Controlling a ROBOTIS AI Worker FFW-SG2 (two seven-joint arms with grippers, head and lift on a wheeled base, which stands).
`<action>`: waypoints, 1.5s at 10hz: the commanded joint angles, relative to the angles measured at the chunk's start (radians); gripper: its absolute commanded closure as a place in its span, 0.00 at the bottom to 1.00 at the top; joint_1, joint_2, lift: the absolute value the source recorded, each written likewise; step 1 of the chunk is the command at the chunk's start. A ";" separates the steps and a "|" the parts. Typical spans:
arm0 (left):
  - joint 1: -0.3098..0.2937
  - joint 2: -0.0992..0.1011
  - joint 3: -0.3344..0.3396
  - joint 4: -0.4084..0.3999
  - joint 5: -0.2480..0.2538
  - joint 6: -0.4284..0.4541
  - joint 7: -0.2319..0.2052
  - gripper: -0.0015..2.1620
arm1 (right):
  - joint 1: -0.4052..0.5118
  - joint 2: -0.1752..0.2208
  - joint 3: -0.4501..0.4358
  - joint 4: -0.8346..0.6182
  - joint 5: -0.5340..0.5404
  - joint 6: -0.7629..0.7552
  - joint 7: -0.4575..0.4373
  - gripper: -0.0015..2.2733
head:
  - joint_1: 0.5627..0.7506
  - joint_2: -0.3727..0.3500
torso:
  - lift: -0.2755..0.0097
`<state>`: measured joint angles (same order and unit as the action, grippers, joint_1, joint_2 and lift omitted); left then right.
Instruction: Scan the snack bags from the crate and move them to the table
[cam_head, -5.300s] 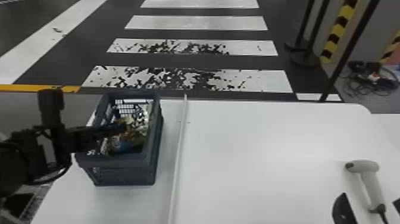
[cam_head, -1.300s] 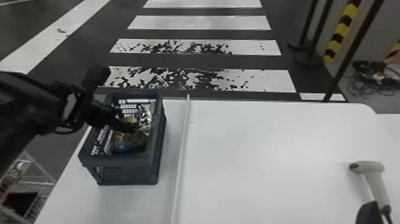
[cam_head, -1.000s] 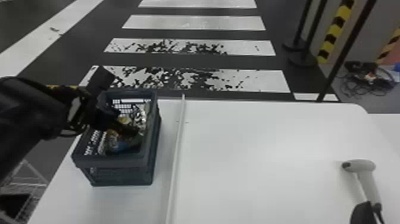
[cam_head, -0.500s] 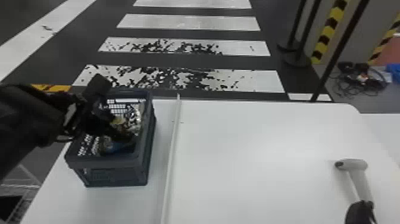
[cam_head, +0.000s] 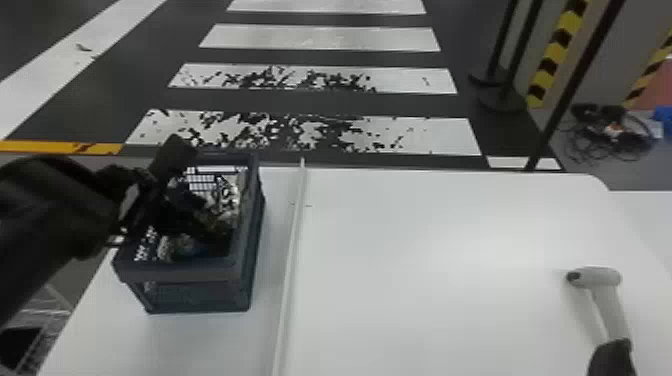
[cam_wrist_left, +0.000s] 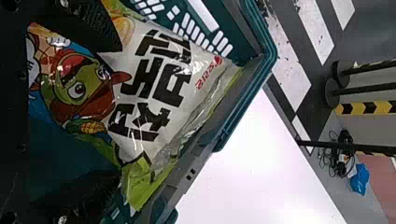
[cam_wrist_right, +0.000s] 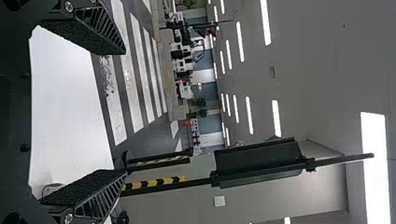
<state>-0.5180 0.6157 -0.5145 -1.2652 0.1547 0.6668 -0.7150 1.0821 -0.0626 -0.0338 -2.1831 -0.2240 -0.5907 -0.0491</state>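
At the far left of the head view a wire rack (cam_head: 37, 325) stands low, beyond the desk (cam_head: 430, 280). The left arm (cam_head: 55, 210) comes in from the left edge, and its left tool (cam_head: 195, 215) points down inside the crate (cam_head: 175, 274), among the snack bags. In the left wrist view its 2 fingers stand wide. A white bag (cam_wrist_left: 154, 88) with black lettering and a green edge lies ahead of them and partly between them, the upper finger overlapping it; whether either finger touches it, I cannot tell. A cartoon character (cam_wrist_left: 81, 86) shows nearer the tool.

The crate sits upright on the desk's left part. Just right of it, a thin white strip (cam_head: 287, 280) runs along the desk. Farther right, beyond the desk, are dark poles (cam_head: 570, 90) and a heap of cables (cam_head: 610, 132).

On the desk's right part lies the scanner (cam_head: 595, 276). The right tool (cam_head: 611, 357) is at its handle end, well apart from the crate; its 2 fingers are spread wide in the right wrist view.
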 joint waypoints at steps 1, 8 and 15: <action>0.001 -0.014 -0.021 0.035 -0.017 -0.051 0.003 0.08 | 0.001 0.000 -0.003 0.011 -0.001 -0.014 0.000 0.04 | 0.70 0.53 | 0.63; 0.038 0.002 0.013 -0.043 -0.011 -0.066 0.005 0.82 | -0.001 -0.010 -0.018 0.023 -0.047 -0.048 -0.002 0.04 | 0.70 0.47 | 0.63; 0.268 0.082 0.254 -0.345 -0.060 0.109 -0.009 0.82 | 0.044 -0.016 -0.008 -0.064 -0.047 -0.042 0.000 0.04 | 0.70 0.55 | 0.63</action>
<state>-0.2685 0.6947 -0.2786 -1.5908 0.0996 0.7688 -0.7235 1.1229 -0.0775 -0.0438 -2.2428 -0.2713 -0.6319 -0.0491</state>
